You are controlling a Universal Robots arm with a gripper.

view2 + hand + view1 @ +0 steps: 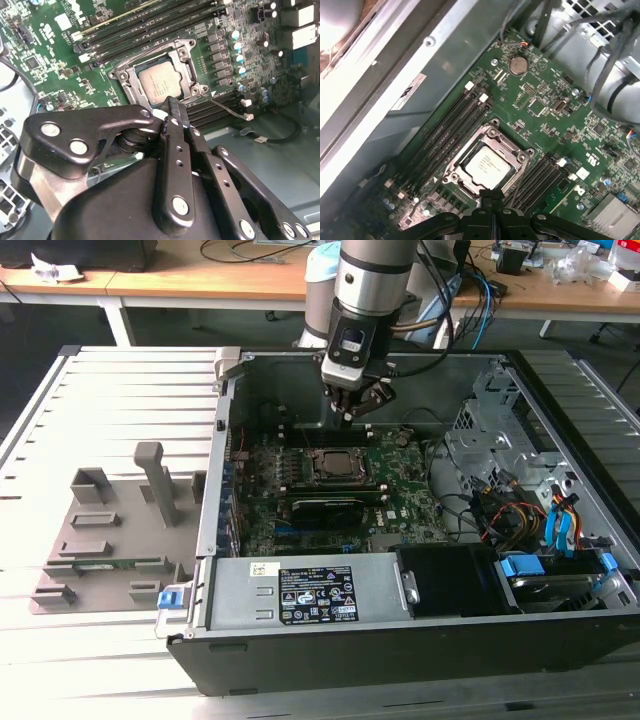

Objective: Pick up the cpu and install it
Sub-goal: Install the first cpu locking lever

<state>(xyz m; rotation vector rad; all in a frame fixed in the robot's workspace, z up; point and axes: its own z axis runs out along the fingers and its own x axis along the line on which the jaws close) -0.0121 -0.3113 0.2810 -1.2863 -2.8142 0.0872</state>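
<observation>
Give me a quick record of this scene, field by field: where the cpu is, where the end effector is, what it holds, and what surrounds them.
cpu: silvery square chip lying in the motherboard socket, seen in both wrist views
end effector: above the socket, inside the open computer case
end effector state: fingers closed together, nothing between them
contact with cpu: none, a gap shows in the exterior view
fixture: grey plastic fixture blocks on the exterior view's left, outside the case

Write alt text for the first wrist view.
A small flat square cpu with a silvery-white metal top sits inside the square metal-framed socket on a green motherboard, with the black gripper just above its near edge. Black memory slots flank the socket, and a grey metal case wall runs alongside.
</observation>
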